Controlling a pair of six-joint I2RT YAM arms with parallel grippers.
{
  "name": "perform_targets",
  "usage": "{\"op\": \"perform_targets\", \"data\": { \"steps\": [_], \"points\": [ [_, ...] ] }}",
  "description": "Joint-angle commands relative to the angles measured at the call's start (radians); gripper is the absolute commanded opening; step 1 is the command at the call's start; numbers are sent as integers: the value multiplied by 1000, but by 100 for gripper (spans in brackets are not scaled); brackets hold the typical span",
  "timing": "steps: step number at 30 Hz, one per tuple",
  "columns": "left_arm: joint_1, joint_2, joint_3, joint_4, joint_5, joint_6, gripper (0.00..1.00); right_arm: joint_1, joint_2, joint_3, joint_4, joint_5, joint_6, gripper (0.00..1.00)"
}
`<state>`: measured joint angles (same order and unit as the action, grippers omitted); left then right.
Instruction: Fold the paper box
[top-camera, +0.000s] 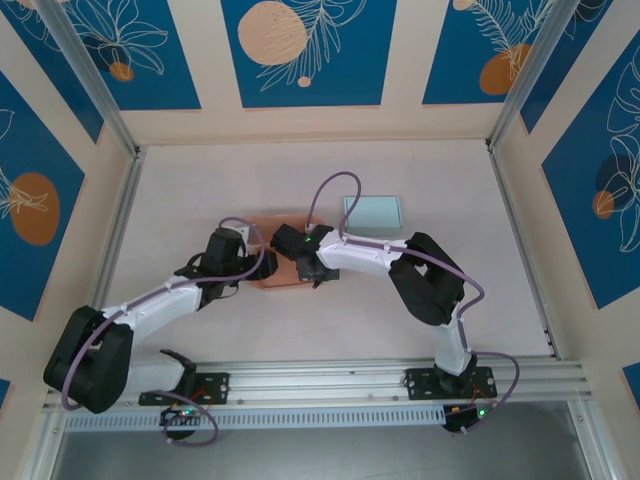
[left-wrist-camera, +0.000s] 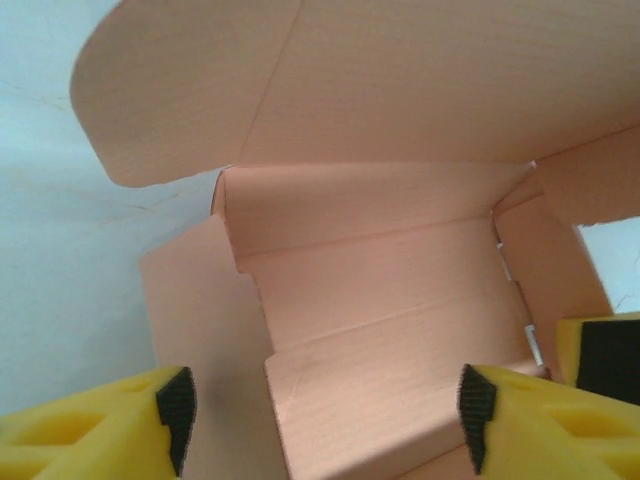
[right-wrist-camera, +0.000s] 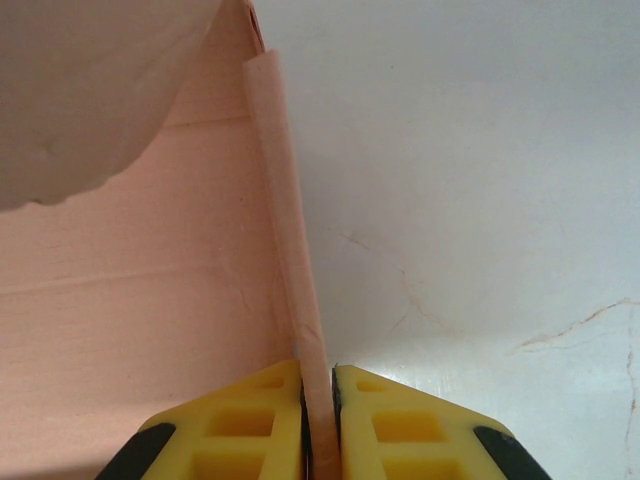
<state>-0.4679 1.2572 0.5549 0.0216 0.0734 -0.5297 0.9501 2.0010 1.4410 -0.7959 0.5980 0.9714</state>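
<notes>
Left wrist view: the left fingers (left-wrist-camera: 478, 412) stand wide, and the box (left-wrist-camera: 400, 300) lies straight ahead, its inner flap between them. The right fingers (right-wrist-camera: 288, 412) pinch one thin box wall, which runs straight away from them. The box sits mid-tabletop (top-camera: 470, 200), between both arms.

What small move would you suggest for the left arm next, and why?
Probably close the left gripper on the creased panel between its open jaws, to fold it up: the paper box is only partly formed, and the right gripper is shut on one wall edge, steadying it.
</notes>
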Motion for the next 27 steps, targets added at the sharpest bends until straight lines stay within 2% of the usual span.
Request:
{"op": "perform_targets", "data": {
  "steps": [1, 7, 10, 17, 27],
  "points": [
    [3, -35, 14, -76, -62, -7, 80, 13, 36, -21, -79, -60, -37, 15],
    [49, -170, -19, -123, -94, 3, 92, 12, 36, -22, -73, -63, -39, 15],
    [83, -189, -27, -130, -56, 4, 93, 18, 27, -23, -59, -72, -49, 17],
    [89, -212, -38, -122, 11, 1, 93, 33, -14, 8, -65, -68, -69, 41],
    [89, -263, -39, -233, -28, 27, 93, 25, -75, 15, -10, -87, -99, 47]
  ]
}}
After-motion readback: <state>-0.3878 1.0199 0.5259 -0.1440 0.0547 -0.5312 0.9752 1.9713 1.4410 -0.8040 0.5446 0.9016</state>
